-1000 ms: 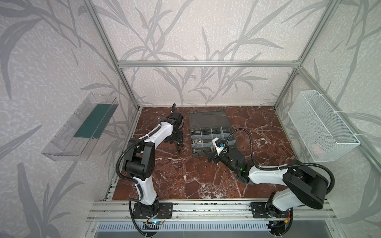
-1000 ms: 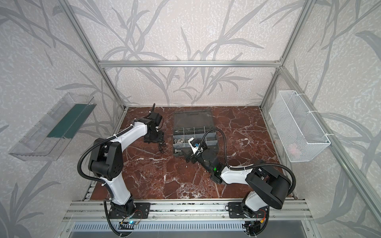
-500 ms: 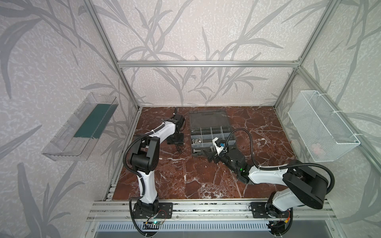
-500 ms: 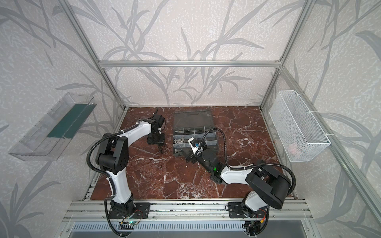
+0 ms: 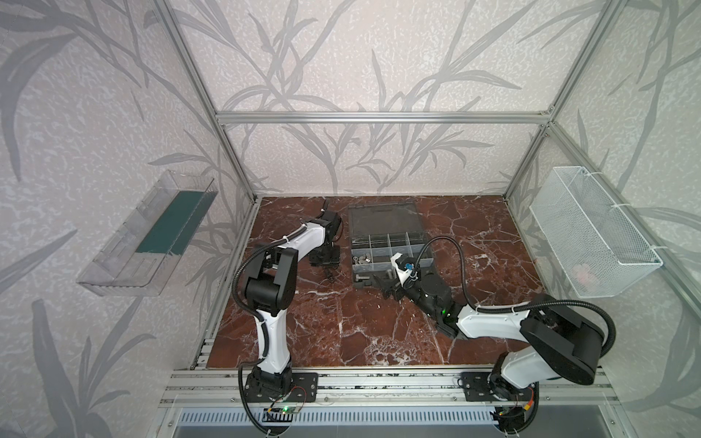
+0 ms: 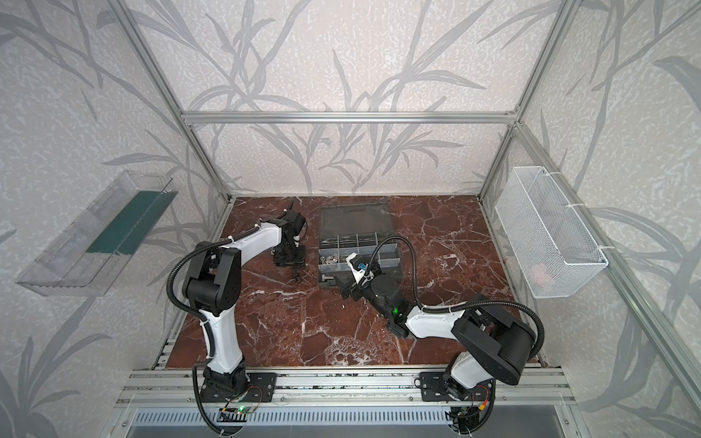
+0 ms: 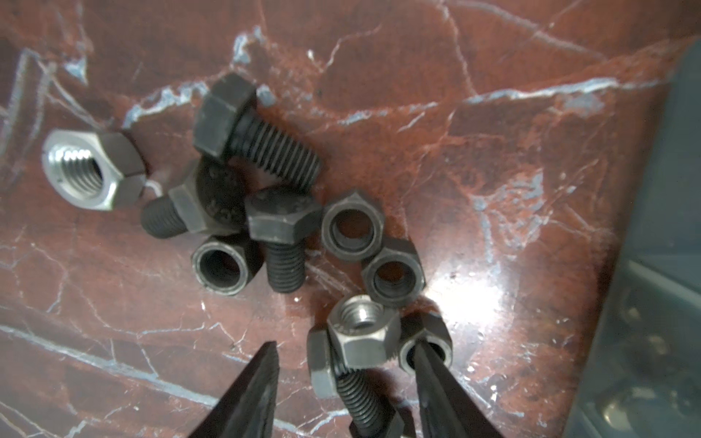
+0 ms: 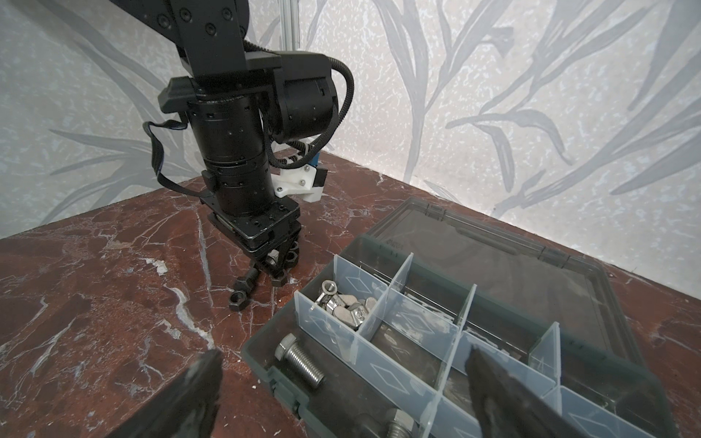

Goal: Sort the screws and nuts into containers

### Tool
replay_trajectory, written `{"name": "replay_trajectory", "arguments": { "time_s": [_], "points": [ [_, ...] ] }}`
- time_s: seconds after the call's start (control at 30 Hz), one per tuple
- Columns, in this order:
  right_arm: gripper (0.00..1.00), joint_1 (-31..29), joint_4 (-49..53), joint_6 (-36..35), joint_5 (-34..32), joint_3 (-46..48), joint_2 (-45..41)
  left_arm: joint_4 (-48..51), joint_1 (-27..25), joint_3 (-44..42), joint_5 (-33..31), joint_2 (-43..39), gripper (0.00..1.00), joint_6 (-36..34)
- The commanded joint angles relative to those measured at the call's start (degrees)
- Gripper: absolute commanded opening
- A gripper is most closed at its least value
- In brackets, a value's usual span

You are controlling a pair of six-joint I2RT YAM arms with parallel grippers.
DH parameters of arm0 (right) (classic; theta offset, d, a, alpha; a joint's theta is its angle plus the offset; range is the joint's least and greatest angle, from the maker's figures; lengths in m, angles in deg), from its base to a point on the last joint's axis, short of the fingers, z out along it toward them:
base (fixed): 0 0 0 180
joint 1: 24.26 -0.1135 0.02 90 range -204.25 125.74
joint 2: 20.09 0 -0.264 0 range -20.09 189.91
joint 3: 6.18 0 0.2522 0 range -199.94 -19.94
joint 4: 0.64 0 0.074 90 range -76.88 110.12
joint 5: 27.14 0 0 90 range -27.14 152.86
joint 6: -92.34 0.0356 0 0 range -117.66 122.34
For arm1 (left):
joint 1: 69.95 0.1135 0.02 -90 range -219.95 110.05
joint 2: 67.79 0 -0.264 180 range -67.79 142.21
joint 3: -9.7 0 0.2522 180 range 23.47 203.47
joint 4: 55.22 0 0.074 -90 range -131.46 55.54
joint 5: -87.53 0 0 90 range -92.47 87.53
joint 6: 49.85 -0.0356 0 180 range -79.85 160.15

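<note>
On the marble tabletop [image 7: 493,113] our left gripper [image 7: 345,343], jaws parted and empty, straddles a silver nut [image 7: 360,330] atop a black screw [image 7: 322,364]; we risk pinching both. Right gripper [image 8: 343,354] gapes empty.

The left arm [image 5: 303,242] and the right arm [image 5: 489,322] share one build: smooth white link shells between bulky black joint housings. A black corrugated conduit [image 5: 440,239] loops outside each, and each stands on a black base plate [image 5: 307,381]. A green light [image 5: 443,312] glows on the right arm's wrist housing. The left arm's wrist is a black cylinder ringed with small holes, with a flat ribbon cable [image 8: 155,151] and a white camera bracket [image 8: 299,184] fixed by silver screws. The left end effector [image 7: 344,345] and the right end effector [image 8: 343,354] have slim black tapering fingers [image 7: 250,394].
</note>
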Motion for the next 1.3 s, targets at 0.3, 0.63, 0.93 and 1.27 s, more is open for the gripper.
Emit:
{"name": "replay_trajectory", "arguments": {
  "time_s": [0.3,0.63,0.93,1.27],
  "points": [
    [0.99,0.26,-0.93,0.89,0.68,-1.74,0.44,0.27,0.55,-0.45,-1.19,-2.40,0.50,1.25],
    [0.99,0.28,-0.75,0.50,0.42,-1.74,0.19,1.46,0.72,0.13,-0.66,-0.90,0.48,1.02],
    [0.99,0.35,-0.75,0.70,0.57,-1.61,-0.01,1.96,0.72,0.55,-1.01,0.60,0.46,0.92],
    [0.99,0.25,-0.88,0.67,0.68,-1.52,-0.17,1.42,0.20,0.99,0.70,3.52,0.46,1.10]
  ]
}}
